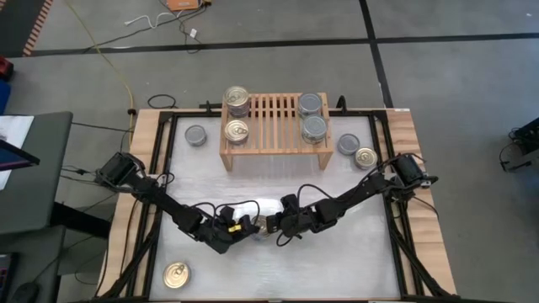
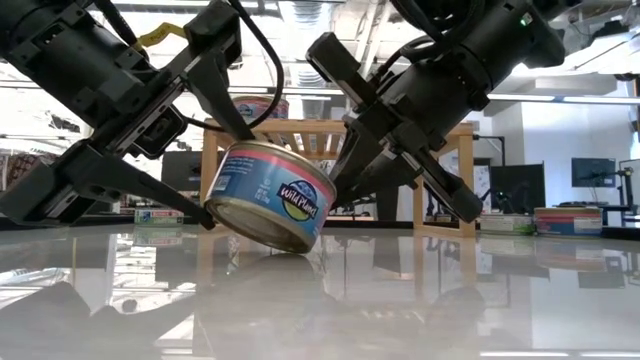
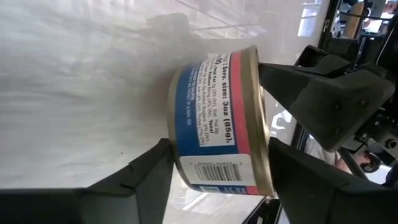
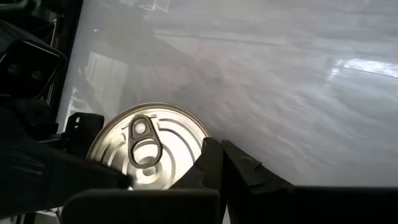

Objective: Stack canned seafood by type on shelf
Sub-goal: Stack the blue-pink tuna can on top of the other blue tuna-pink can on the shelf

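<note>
While the left tool [image 2: 215, 150] has its two fingers spread on either side of a tilted tin [image 2: 268, 195], one rim of that tin rests on the tabletop [image 2: 450, 290], well in front of the shelf [image 1: 274, 143]. Just beside the tin, the right tool [image 1: 282, 225] has its fingers pressed together, gripping nothing. Other tins [image 1: 313, 128] sit on the shelf's slats.

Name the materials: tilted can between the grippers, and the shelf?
Tilted can: looks like metal, shiny gold-toned top with pull ring, glossy printed paper or film label around the wall. Shelf: light unpainted wood, apparently; matte slats, grain too fine to confirm.
</note>
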Motion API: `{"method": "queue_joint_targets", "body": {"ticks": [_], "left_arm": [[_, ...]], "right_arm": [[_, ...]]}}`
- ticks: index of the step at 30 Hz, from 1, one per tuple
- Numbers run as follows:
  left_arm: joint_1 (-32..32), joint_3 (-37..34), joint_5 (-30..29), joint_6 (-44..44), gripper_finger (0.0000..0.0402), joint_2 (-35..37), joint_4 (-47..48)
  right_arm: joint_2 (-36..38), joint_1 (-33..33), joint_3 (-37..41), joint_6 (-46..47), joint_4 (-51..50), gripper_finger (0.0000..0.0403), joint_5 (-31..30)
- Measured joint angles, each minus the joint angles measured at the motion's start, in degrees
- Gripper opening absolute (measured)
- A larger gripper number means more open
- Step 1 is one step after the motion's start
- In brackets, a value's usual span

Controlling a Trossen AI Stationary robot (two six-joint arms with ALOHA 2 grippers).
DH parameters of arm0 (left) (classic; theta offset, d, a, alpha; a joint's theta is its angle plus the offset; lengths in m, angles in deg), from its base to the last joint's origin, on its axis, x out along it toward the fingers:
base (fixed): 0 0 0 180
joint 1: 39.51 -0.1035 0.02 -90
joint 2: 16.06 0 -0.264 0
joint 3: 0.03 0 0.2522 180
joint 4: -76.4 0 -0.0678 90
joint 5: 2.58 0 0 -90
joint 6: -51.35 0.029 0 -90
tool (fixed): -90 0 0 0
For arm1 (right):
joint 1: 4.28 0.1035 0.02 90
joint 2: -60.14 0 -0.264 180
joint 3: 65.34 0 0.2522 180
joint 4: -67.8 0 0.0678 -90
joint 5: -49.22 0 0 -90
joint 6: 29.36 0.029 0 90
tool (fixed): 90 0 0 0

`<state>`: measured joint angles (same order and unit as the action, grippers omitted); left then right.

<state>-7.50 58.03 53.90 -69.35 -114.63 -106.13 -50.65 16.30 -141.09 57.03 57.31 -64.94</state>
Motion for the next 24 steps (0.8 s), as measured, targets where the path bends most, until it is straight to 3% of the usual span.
{"method": "queue_joint_targets", "body": {"ticks": [12, 20, 24], "left_arm": [[0.0, 0.0, 0.3, 2.2, 0.0210, 0.0, 0.1], [0.0, 0.0, 0.3, 2.4, 0.0209, 0.0, 0.1], [0.0, 0.0, 0.2, 3.1, 0.0208, 0.1, -0.1]], "right_arm": [[0.0, 0.0, 0.0, -3.4, 0.2, 0.0039, 1.6], [0.1, 0.0, 0.0, -6.2, 0.1, 0.0105, 3.6], [2.2, -0.6, 0.0, -9.3, -4.1, 0.0143, 8.5]]}}
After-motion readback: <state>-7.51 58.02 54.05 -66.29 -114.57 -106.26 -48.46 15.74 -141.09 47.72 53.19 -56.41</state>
